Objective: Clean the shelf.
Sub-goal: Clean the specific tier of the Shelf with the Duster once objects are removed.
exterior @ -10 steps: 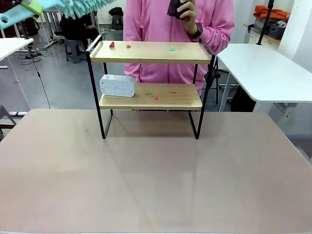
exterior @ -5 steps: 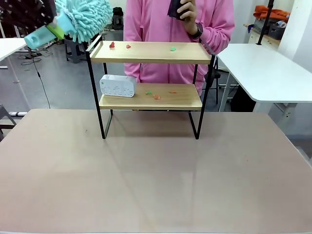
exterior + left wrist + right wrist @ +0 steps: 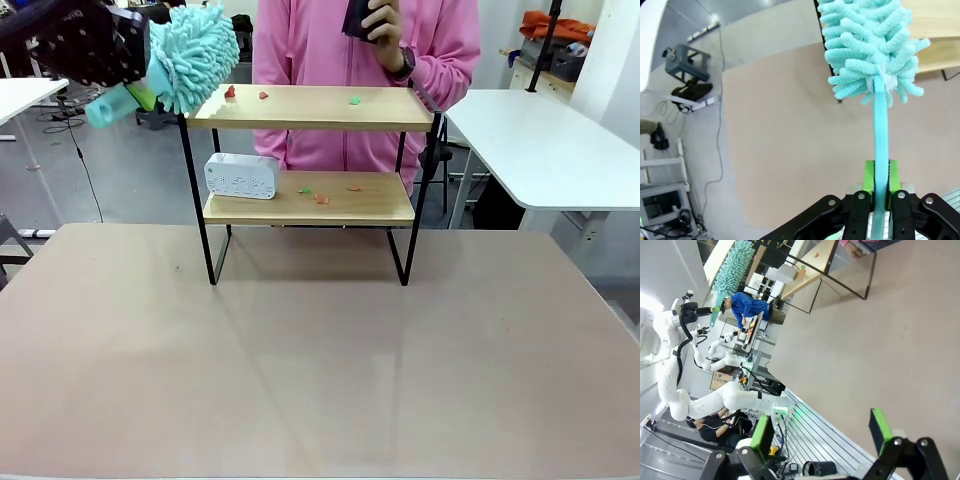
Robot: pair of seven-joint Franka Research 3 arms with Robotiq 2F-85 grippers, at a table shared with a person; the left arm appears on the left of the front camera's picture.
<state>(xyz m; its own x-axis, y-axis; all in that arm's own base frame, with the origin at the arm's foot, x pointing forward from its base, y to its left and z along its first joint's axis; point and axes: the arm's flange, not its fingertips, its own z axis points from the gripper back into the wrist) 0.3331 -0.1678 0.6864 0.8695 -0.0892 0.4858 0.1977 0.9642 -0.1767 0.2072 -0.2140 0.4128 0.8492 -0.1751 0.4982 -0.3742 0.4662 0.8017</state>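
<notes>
front cam faces shelf [image 3: 310, 107] across table [image 3: 300, 380]; l wrist near duster [image 3: 870, 45]; r wrist far, sees both.

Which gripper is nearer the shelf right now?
Left. The left gripper, jaws shut on the duster, is up by the top-left corner of the shelf. The right gripper, jaws open, is back at the near edge of the table, far from it.

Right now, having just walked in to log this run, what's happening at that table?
The left gripper is shut on the handle of a fluffy turquoise duster, its head by the top left end of the black-framed two-tier wooden shelf. Small coloured scraps lie on both boards. The right gripper is open.
</notes>
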